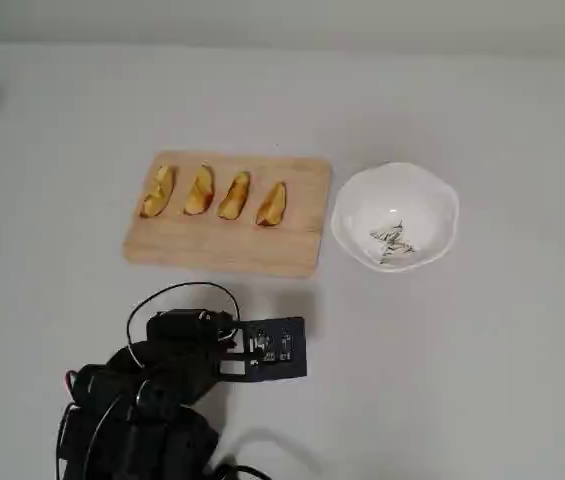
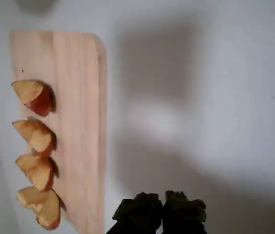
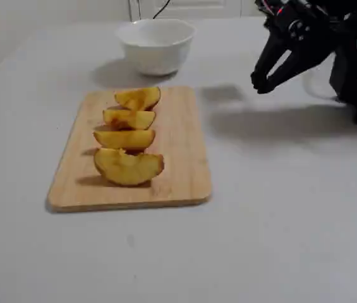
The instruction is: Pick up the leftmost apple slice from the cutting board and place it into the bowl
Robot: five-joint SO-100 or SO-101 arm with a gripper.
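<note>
On the pale grey worktop [image 1: 482, 360], four crescent apple wedges lie in a row along the far half of the light wooden rectangular cutting board [image 1: 224, 245]. My target, the broad pale-yellow apple slice with the red-brown skin edge [image 1: 158, 190], sits at the row's left end in the overhead view and nearest the camera in the fixed view [image 3: 127, 166], just beside its neighbour. I judge it light, fairly stiff but bruisable, with moist cut faces that could slip; I would pinch it across its thick middle, one finger on each cut face, with gentle force. The black two-finger tool [image 3: 261, 82] hangs above bare worktop, well apart from the board, its tips pressed together or nearly so and holding nothing. The white ceramic bowl with the wavy scalloped rim [image 1: 442, 200] stands empty just beside the board's right end in the overhead view. The worktop is plain, matte and uncluttered, under even light with soft shadows; black cables [image 1: 177, 295] loop by the arm's base.
</note>
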